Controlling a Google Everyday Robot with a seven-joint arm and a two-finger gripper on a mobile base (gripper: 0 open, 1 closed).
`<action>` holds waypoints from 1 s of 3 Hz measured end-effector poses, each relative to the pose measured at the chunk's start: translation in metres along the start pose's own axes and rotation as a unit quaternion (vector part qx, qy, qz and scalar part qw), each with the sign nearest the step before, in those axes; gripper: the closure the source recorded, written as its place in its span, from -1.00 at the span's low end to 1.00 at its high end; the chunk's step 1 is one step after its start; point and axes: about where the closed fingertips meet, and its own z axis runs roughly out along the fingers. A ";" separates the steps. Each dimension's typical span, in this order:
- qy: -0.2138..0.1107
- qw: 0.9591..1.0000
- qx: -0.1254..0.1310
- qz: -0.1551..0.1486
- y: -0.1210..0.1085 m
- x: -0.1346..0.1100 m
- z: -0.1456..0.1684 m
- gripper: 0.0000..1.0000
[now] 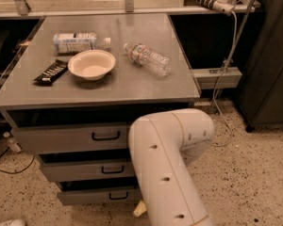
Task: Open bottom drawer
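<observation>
The bottom drawer (92, 196) is the lowest of three grey drawers in the cabinet, and its small black loop handle (119, 196) shows. Its front stands about in line with the drawers above. My gripper (139, 208) shows only as a cream tip low down, just right of and below that handle, near the floor. The rest of it is hidden behind my large white arm (170, 173), which covers the right part of all three drawer fronts.
The middle drawer (85, 170) and the top drawer (66, 139) sit above. On the cabinet top (132, 86) lie a cream bowl (91, 64), a clear bottle (147, 59), a white bottle (78, 42) and a black bar (51, 71). A dark cabinet (269, 79) and cables stand to the right.
</observation>
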 end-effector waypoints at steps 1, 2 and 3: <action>0.029 0.999 0.006 -0.014 0.011 0.008 0.020 -1.00; 0.029 0.999 0.006 -0.014 0.011 0.007 0.018 -1.00; 0.036 0.999 0.005 -0.009 0.016 0.016 0.016 -1.00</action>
